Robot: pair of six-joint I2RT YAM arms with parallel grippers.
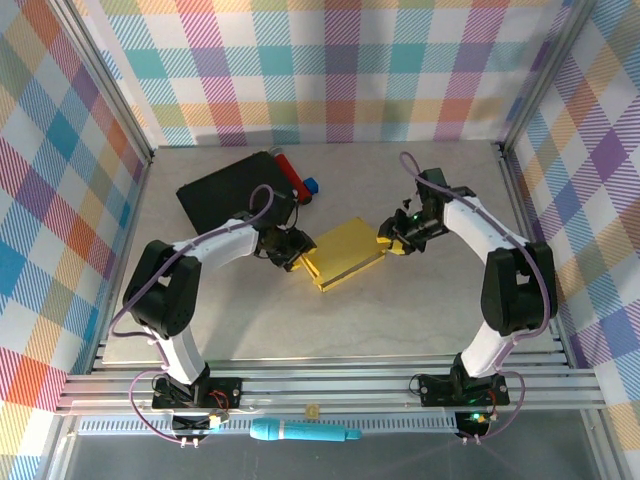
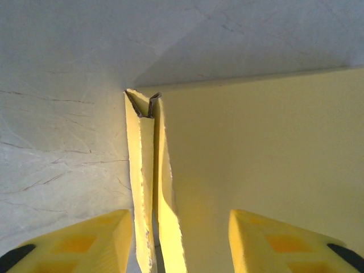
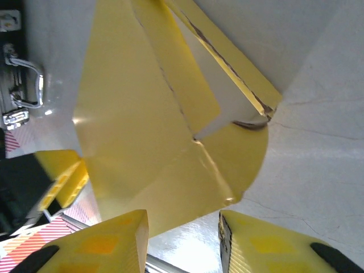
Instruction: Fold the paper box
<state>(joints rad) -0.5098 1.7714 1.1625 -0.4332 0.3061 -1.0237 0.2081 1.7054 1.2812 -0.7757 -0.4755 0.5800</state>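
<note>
two pairs of fingers, both spread: your left fingers [image 2: 96, 242] straddle the edge flaps [image 2: 142, 170] of the paper box [image 1: 345, 250] at centre frame, and your right fingers [image 3: 261, 239] are short of its rounded tab [image 3: 244, 153].

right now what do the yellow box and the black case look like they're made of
The paper box: thin cardboard, matte yellow; rough, fibrous edges and sharp creases show in the left wrist view, with a pale inner side in the right wrist view. The black case: probably hard plastic or covered board, dull black; its handle looks like shiny metal.
</note>
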